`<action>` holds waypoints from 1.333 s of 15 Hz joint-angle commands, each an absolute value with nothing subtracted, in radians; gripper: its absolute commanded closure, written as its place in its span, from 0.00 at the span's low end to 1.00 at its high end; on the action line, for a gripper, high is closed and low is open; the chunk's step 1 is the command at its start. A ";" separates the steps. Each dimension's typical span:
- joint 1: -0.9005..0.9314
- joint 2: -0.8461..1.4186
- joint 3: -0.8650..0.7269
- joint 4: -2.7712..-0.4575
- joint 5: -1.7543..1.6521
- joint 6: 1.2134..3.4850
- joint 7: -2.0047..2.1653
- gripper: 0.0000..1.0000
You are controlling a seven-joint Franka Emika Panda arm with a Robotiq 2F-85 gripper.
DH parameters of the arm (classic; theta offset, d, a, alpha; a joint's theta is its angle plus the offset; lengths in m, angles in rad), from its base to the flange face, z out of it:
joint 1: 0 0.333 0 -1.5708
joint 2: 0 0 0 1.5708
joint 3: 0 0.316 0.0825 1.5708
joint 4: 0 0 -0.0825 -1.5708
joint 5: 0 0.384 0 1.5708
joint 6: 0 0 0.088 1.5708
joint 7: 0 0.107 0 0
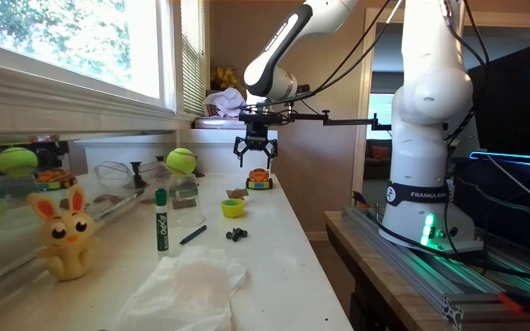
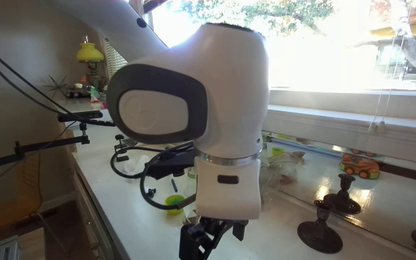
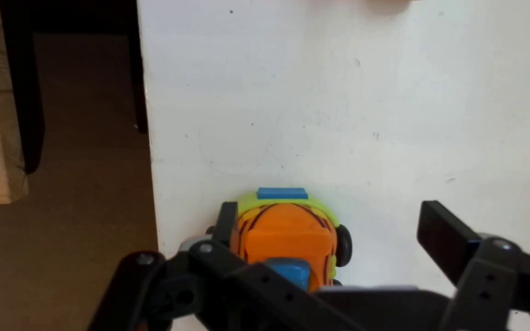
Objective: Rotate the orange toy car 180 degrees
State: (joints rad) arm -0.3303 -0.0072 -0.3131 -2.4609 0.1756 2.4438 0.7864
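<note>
The orange toy car (image 1: 259,179) has dark wheels, a yellow-green bumper and a blue plate. It stands upright near the table's edge in an exterior view. In the wrist view the car (image 3: 289,239) sits left of centre between the fingers, its rear part hidden by the gripper. My gripper (image 1: 255,163) is open and empty above the car. In the wrist view the gripper (image 3: 331,225) has its left finger over the car's left side and its right finger well clear of the car. In an exterior view (image 2: 215,240) the gripper shows low; only the car's mirror reflection shows there.
Near the car are brown cardboard (image 1: 236,193), a yellow bowl (image 1: 233,209), and a tennis ball (image 1: 181,162) on a clear cup (image 1: 184,202). A black object (image 1: 236,234), pen (image 1: 193,234), marker (image 1: 161,220), bunny (image 1: 68,234) and dark candle holder (image 2: 320,231) also stand or lie there.
</note>
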 commanded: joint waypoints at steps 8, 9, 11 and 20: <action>-0.355 -0.003 -0.354 -2.468 0.111 2.472 0.796 0.00; -0.355 0.001 -0.355 -2.464 0.113 2.473 0.795 0.00; -0.354 0.008 -0.356 -2.459 0.118 2.471 0.790 0.00; -0.349 0.024 -0.357 -2.454 0.126 2.423 0.785 0.00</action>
State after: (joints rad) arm -0.3506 0.0229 -0.3554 -2.4553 0.1251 2.4239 0.7864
